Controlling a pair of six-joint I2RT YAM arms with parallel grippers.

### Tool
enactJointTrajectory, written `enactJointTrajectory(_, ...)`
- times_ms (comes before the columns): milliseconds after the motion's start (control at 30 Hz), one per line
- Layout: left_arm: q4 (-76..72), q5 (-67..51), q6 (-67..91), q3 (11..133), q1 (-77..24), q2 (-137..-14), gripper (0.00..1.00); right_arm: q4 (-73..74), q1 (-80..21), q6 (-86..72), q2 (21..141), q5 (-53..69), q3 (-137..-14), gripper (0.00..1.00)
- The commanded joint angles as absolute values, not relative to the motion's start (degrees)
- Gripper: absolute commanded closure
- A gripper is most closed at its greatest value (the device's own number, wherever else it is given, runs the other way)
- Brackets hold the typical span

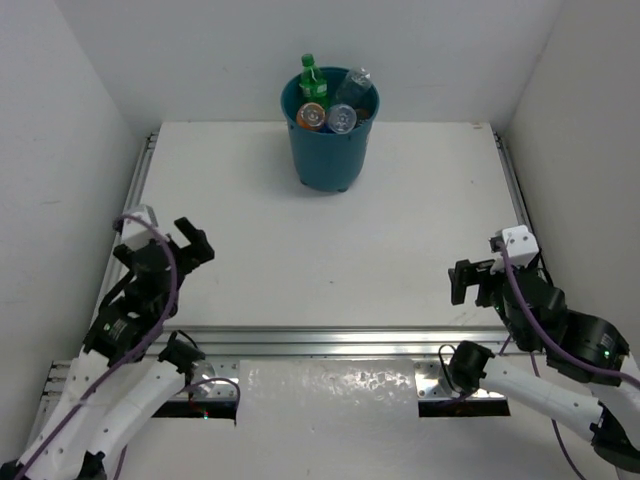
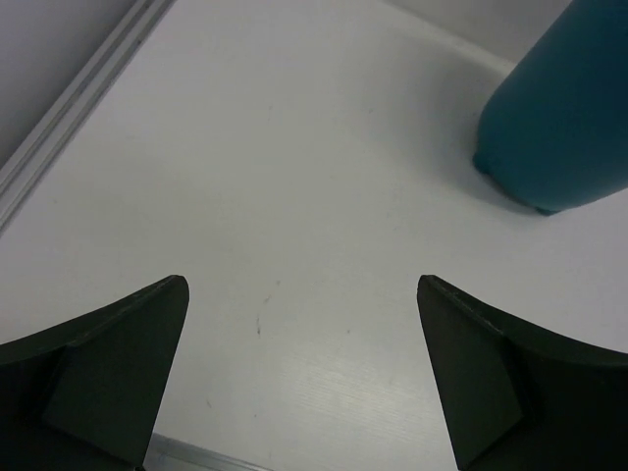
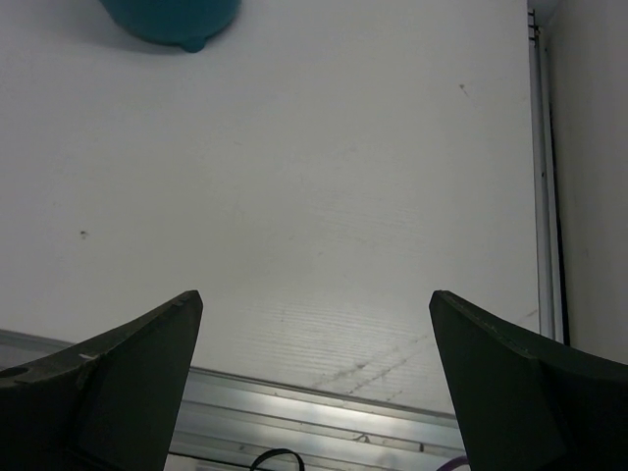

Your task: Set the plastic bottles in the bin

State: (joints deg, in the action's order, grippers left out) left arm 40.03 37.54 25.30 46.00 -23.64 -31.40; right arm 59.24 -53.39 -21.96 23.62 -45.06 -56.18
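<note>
Bin (image 1: 327,140) at the far middle of the desk (image 1: 250,200), round, teal and standing upright. Inside it, the plastic bottles (image 1: 330,112), packed close together. Green bottle (image 1: 310,78) sticking up at the far left of the bin, orange bottle (image 1: 311,116) just near of it, clear bottle (image 1: 357,84) at the far right. No bottle to be seen out on the desk in any view.

Left gripper (image 1: 195,240) at the near left, wide open, holding nothing. Right gripper (image 1: 460,283) at the near right, wide open too, holding nothing. Both well apart from the bin.

Looks like the end of the job, with nothing more to pick up as far as can be told. To finish well:

- Look along the edges of the desk for a stray bottle.
- Keep both grippers open and on the near side, away from the bin.
- Move slowly, so as not to bump the bin and tip the bottles out.
- Leave the tall green bottle alone, as it sits high and could fall over the rim.

Cannot tell how many bottles lie deeper in the bin.
</note>
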Motion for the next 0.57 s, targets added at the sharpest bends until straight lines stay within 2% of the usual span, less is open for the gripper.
enactJointTrajectory(0,35.2,38.4,24.1,46.2,-23.6,-25.0,0.0,56.2,-53.5,-20.3,23.6,-46.0,-53.1,0.01)
enactJointTrajectory(533,33.0,37.0,22.1,44.7,-23.6,-24.5,0.0,54.9,-53.5,-21.6,24.6,-46.1,-50.4,0.01)
